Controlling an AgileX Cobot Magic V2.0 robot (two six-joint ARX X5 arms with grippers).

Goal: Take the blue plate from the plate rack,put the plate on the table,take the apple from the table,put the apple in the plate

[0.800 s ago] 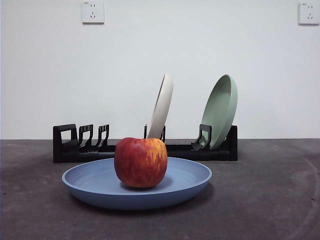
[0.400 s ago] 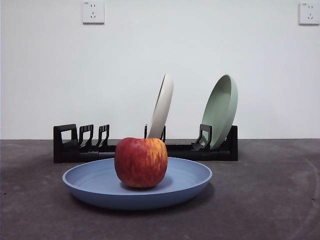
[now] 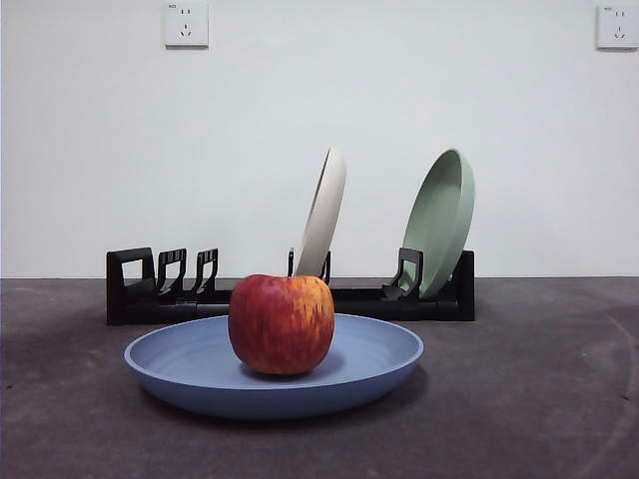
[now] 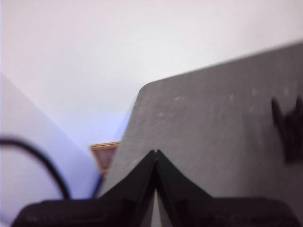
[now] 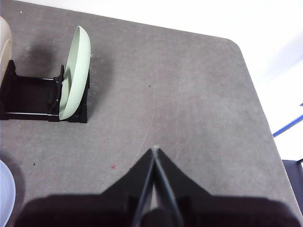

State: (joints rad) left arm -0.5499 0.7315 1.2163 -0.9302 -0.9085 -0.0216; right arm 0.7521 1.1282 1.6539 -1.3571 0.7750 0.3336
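Note:
The red apple [image 3: 282, 323] with yellow-orange streaks sits inside the light-blue plate [image 3: 190, 366], which lies flat on the dark grey table [image 3: 529, 399] in front of the black plate rack [image 3: 150, 291]. An edge of the blue plate shows in the right wrist view [image 5: 5, 189]. My left gripper [image 4: 155, 152] is shut and empty, held high over a table corner [image 4: 213, 118], with a rack end [image 4: 289, 127] in sight. My right gripper [image 5: 155, 150] is shut and empty, above bare table [image 5: 189, 94] to the side of the rack [image 5: 28, 97]. Neither gripper shows in the front view.
A cream-white plate [image 3: 323, 212] and a pale green plate [image 3: 442, 220] stand upright in the rack; the green one also shows in the right wrist view [image 5: 75, 71]. Two wall sockets [image 3: 186, 24] hang on the white back wall. The table's rounded corner [image 5: 232, 45] lies nearby.

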